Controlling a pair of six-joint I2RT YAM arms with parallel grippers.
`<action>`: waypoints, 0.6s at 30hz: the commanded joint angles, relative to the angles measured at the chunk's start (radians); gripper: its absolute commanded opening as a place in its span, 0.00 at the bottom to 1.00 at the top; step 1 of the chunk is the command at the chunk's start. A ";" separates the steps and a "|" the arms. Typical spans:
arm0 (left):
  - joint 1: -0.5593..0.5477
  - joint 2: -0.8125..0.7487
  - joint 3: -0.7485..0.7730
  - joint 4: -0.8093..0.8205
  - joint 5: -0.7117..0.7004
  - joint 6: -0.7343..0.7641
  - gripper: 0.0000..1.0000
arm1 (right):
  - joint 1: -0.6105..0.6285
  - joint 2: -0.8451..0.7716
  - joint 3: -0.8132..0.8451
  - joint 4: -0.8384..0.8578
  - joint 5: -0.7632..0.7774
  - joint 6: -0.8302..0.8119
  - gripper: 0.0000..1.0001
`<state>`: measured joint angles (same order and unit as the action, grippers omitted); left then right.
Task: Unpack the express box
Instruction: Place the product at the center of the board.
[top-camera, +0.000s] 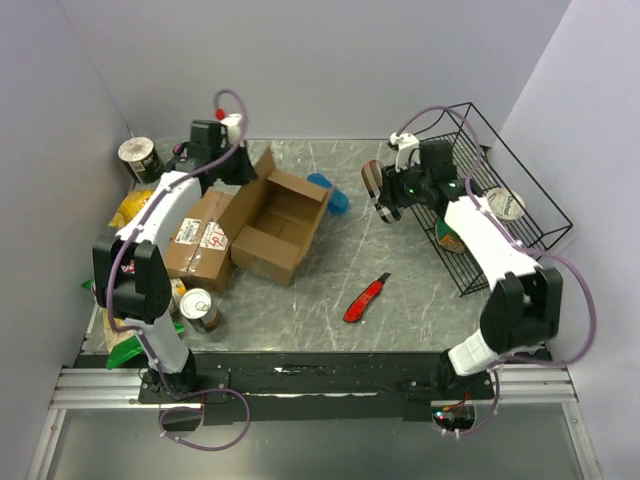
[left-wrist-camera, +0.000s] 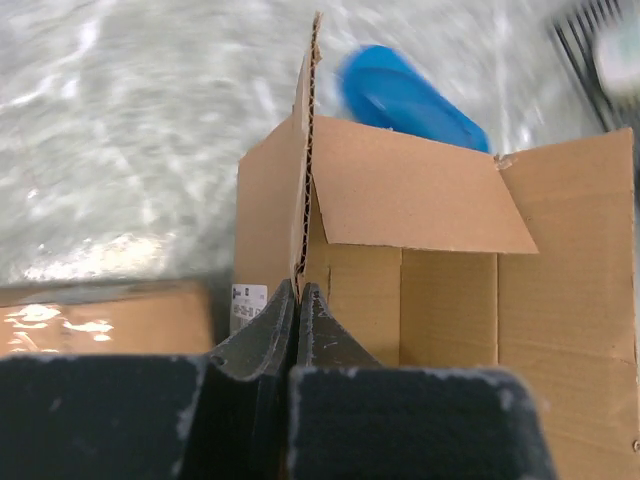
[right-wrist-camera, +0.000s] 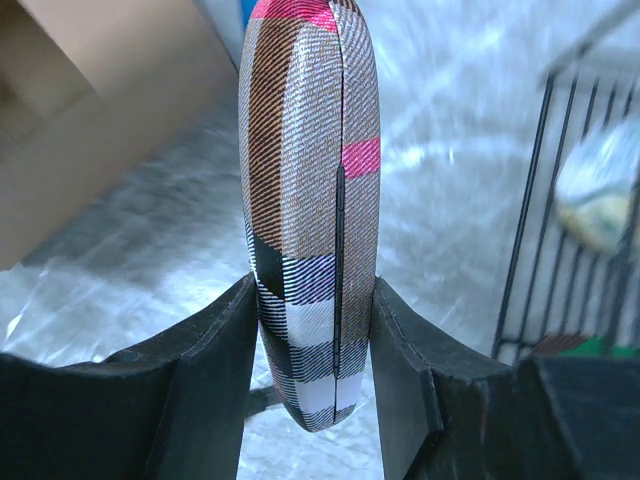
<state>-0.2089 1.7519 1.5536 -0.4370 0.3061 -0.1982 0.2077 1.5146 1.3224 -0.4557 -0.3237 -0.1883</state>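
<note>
The open brown cardboard box (top-camera: 278, 222) is held tilted by my left gripper, left of centre, its flaps spread. My left gripper (left-wrist-camera: 297, 292) is shut on the edge of the box's upright flap (left-wrist-camera: 305, 150) at the box's far left corner (top-camera: 262, 165). My right gripper (right-wrist-camera: 312, 330) is shut on a plaid glasses case (right-wrist-camera: 312, 180), brown, black, white and pink, held above the table to the right of the box (top-camera: 382, 190). A blue object (top-camera: 335, 195) lies just behind the box; it also shows in the left wrist view (left-wrist-camera: 410, 95).
A black wire basket (top-camera: 500, 200) stands at the right with a tin and a packet in it. A red box cutter (top-camera: 365, 298) lies at front centre. Tins (top-camera: 198, 308) and bags sit at the left edge, another tin (top-camera: 140, 158) at the back left.
</note>
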 joint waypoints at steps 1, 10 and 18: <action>0.020 0.105 0.092 0.102 0.030 -0.238 0.01 | -0.019 0.103 0.038 0.048 0.095 0.122 0.00; 0.025 0.304 0.286 0.164 -0.004 -0.265 0.46 | -0.022 0.312 0.127 0.048 0.057 0.101 0.34; 0.078 0.086 0.188 0.167 0.145 -0.201 0.97 | -0.014 0.230 0.118 0.072 -0.005 0.145 0.79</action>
<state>-0.1688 2.0247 1.7714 -0.2985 0.3611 -0.4347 0.1928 1.8400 1.3937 -0.4316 -0.2863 -0.0708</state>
